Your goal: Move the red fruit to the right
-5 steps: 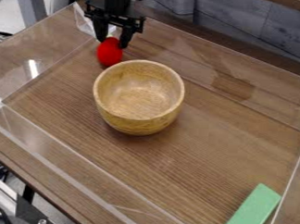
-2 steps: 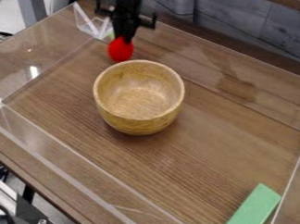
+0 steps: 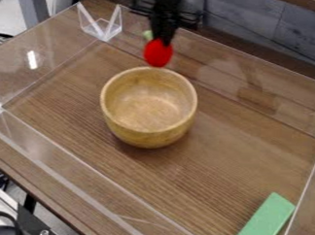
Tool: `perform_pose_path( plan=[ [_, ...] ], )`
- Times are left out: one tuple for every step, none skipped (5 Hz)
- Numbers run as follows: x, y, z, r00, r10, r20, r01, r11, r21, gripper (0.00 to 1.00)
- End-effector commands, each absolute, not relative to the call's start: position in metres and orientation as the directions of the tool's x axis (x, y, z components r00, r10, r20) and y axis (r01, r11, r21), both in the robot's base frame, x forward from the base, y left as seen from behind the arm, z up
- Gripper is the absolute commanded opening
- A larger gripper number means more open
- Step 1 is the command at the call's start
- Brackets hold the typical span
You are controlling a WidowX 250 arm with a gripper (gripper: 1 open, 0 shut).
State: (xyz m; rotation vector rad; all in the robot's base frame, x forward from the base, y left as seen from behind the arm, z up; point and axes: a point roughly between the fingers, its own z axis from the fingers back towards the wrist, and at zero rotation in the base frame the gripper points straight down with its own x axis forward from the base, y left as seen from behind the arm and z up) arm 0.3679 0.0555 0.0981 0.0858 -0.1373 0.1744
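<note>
Moved: gripper (image 3: 163, 39) carried strawberry (image 3: 157, 52) rightward, lifted off table (image 3: 237, 142)
Grip: clenched on strawberry
Next: continue right past bowl (image 3: 149, 107), lower, release

A bowl (image 3: 149, 107) sits on the table (image 3: 237, 161), a bit left of the middle and nearer the back edge than the front. Just behind the bowl, near the back edge, the fruit (image 3: 157, 52) hangs in the gripper (image 3: 162, 39), up off the table. A flat block (image 3: 265, 222) lies at the front right corner, well apart from the bowl. Clear walls (image 3: 43, 145) stand along the table's edges, all around these things.
</note>
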Motion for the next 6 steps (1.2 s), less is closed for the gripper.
perform_pose_path(
  plan=[
    [0.369,0.020,0.129,0.966,0.126,0.225,-0.142,0.988,0.059,0.00],
    [0.368,-0.015,0.133,0.970,0.067,0.234,-0.081,0.995,0.051,0.00],
    [0.365,-0.046,0.128,0.973,0.018,0.231,-0.030,0.999,0.046,0.00],
    [0.361,-0.077,0.115,0.976,-0.007,0.216,0.002,1.000,0.024,0.00],
    [0.353,-0.099,0.109,0.978,-0.016,0.208,0.016,1.000,0.002,0.00],
    [0.345,-0.110,0.101,0.980,-0.034,0.198,0.036,0.999,-0.005,0.00]
  ],
)
